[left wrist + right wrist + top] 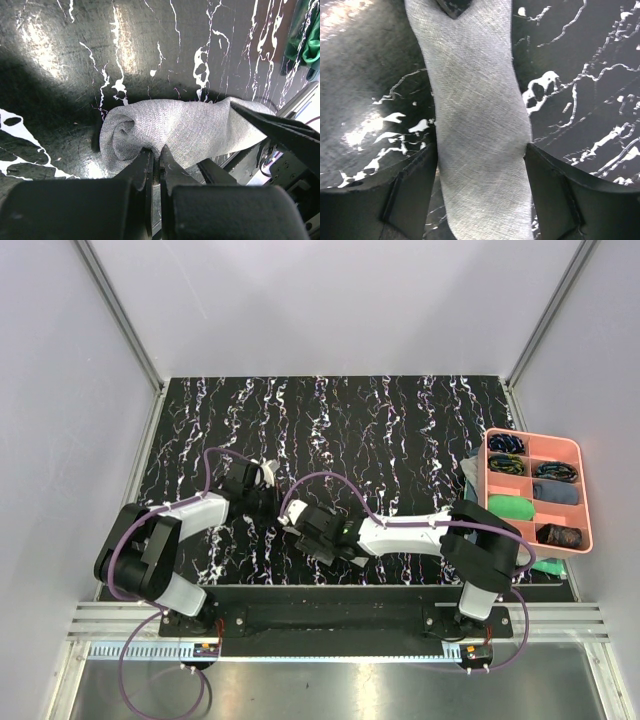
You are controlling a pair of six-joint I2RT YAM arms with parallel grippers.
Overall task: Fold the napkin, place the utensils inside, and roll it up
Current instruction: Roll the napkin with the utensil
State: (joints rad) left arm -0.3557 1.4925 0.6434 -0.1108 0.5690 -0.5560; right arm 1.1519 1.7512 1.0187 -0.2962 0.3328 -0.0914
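since the left wrist view shows the thin light grey-green cloth napkin [175,132] folded into a long strip, only starting to curl at one end, on the black white-veined tabletop [60,65], the step in hand looks like rolling up the folded strip; the left gripper [159,155] has its jaws shut, tips against the strip's near side, and whether they nip any cloth cannot be told; the utensils do not show, presumably wrapped inside; in the right wrist view, the right gripper [480,150] holds its jaws wide apart, one at each flank of the strip, gripping nothing; to do this well, close gently across the middle so the layers keep tight, then free the left tips without dragging the end loose; from above, both grippers meet near the tabletop's front edge, the strip hidden beneath them
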